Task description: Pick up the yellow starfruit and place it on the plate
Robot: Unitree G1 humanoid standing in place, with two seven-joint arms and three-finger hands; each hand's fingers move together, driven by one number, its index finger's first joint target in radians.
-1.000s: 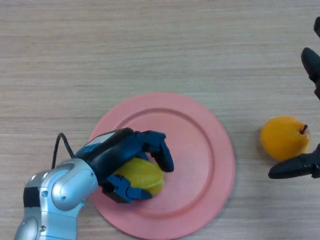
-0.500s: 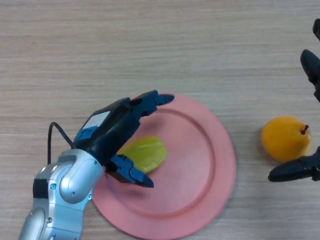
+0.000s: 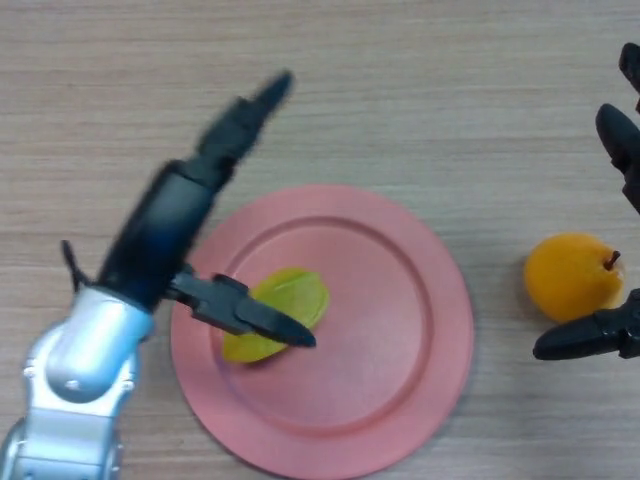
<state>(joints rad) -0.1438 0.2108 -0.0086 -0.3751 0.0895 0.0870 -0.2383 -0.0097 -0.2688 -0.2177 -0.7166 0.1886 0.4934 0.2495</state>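
The yellow starfruit (image 3: 290,297) lies on the left part of the pink plate (image 3: 400,330), free of any grasp. My left hand (image 3: 175,215) hangs above the plate's left rim, open, its fingers stretched toward the far side of the table and its thumb (image 3: 250,315) crossing in front of the fruit. At the view's right edge my right hand (image 3: 600,335) stays idle, open, its fingers on either side of an orange fruit without touching it.
An orange round fruit with a short stem (image 3: 570,276) sits on the wooden table (image 3: 400,90) to the right of the plate, between the right hand's fingers.
My left hand let go of the starfruit, opened fully and rose up and away toward the far left. The starfruit stays on the plate. The right hand has not moved.
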